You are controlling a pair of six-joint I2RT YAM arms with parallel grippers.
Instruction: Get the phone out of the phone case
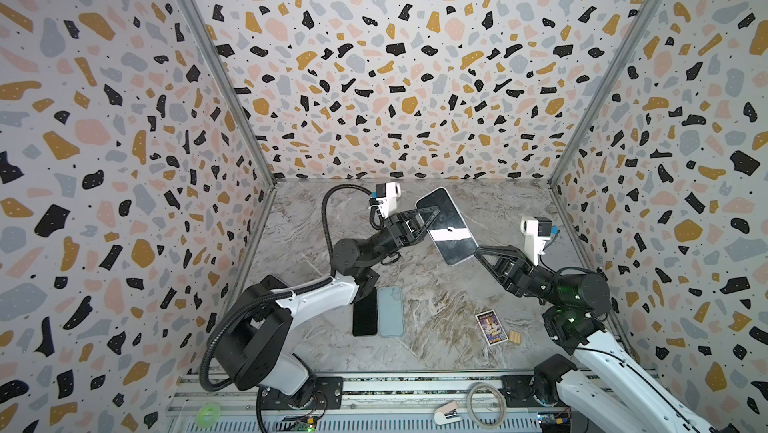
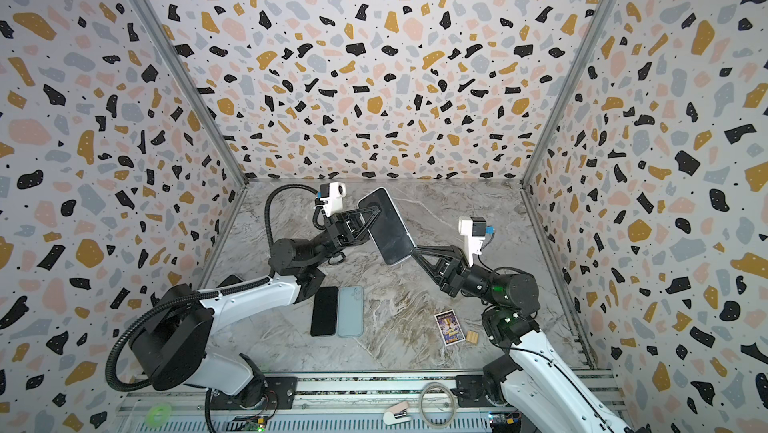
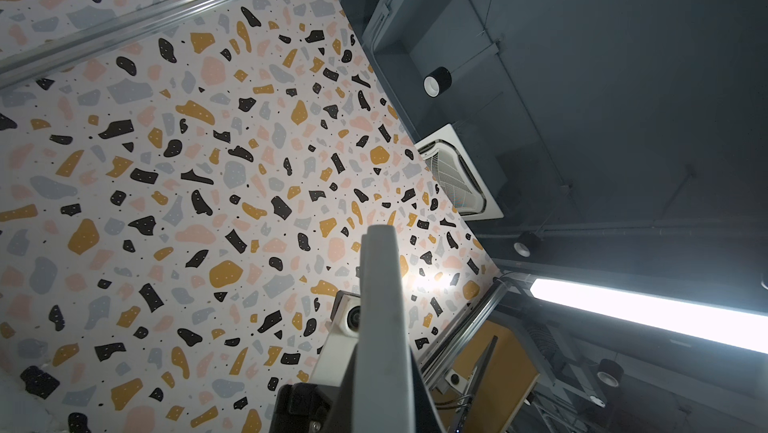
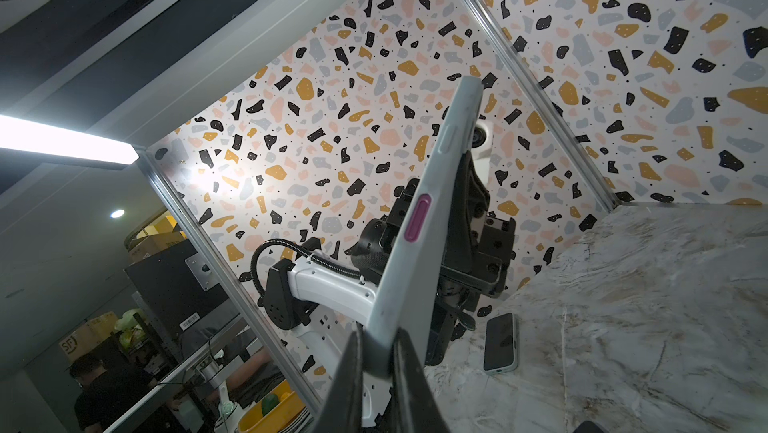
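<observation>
**Cased phone held aloft at 2 points**

Marble tabletop (image 1: 436, 285) boxed in by 3 terrazzo-print walls. Lifted clear of it: phone (image 1: 446, 223), dark screen up and tilted, seated in its pale grey phone case (image 4: 419, 252) with a pink side button. On the phone's left long edge: left gripper (image 1: 432, 213), closed onto the case rim. At the phone's near corner: right gripper (image 1: 478, 250), pinched shut on that corner, fingers (image 4: 351, 381) flanking the case edge in the right wrist view. Nearer the arm bases than the phone, flat on the marble: a bare black handset (image 1: 365, 316) just beside a light blue case (image 1: 390, 311). Also nearer than the phone, toward the right arm: a printed card (image 1: 491, 327) with a small wooden block (image 1: 515, 337) just beside it.
</observation>
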